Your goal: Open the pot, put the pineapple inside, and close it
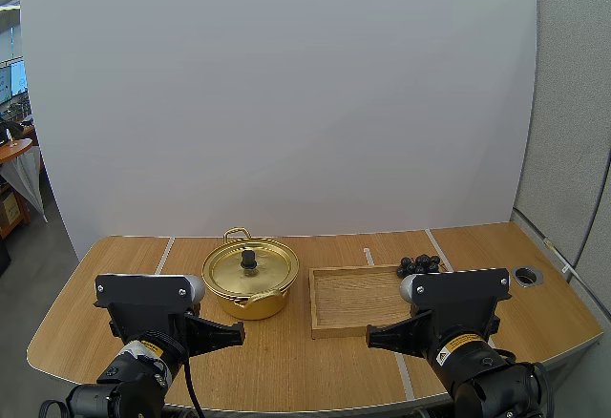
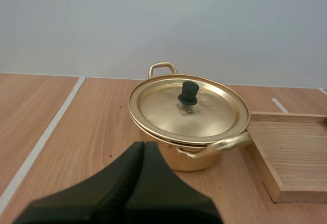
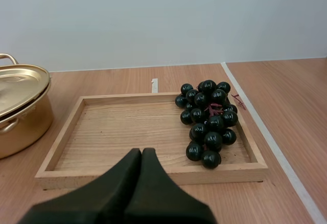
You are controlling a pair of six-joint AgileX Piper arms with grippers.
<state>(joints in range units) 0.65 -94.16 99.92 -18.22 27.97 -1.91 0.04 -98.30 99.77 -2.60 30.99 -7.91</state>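
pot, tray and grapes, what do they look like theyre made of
The pot and its lid look like thin metal with a shiny gold finish that mirrors its surroundings. The lid's knob is matt black, perhaps plastic. The tray is pale wood, with visible grain. The grapes are glossy black with a reddish stem, possibly artificial.

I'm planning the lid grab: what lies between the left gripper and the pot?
Just bare table. In the left wrist view the shut left gripper points at the pot, its lid on, with no object between them.
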